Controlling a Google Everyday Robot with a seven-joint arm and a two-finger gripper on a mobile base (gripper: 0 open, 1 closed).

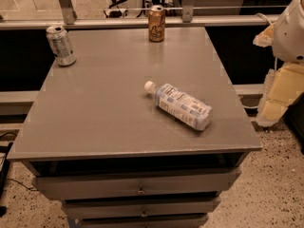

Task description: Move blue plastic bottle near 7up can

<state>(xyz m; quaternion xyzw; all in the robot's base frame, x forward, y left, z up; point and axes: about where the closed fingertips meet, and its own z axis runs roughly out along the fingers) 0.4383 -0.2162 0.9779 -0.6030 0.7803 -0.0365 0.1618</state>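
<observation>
The blue plastic bottle (181, 105) lies on its side on the right half of the grey table top (104, 113), with its white cap pointing to the back left. The 7up can (60, 45) stands a little tilted at the table's far left corner, well apart from the bottle. My gripper (278, 99) hangs with the arm at the right edge of the view, beyond the table's right side. It is to the right of the bottle and touches nothing on the table.
A brown-orange can (156, 23) stands at the middle of the table's back edge. A rail (228, 20) runs behind the table. Drawers (137, 186) sit below the table's front edge. Speckled floor lies to the right.
</observation>
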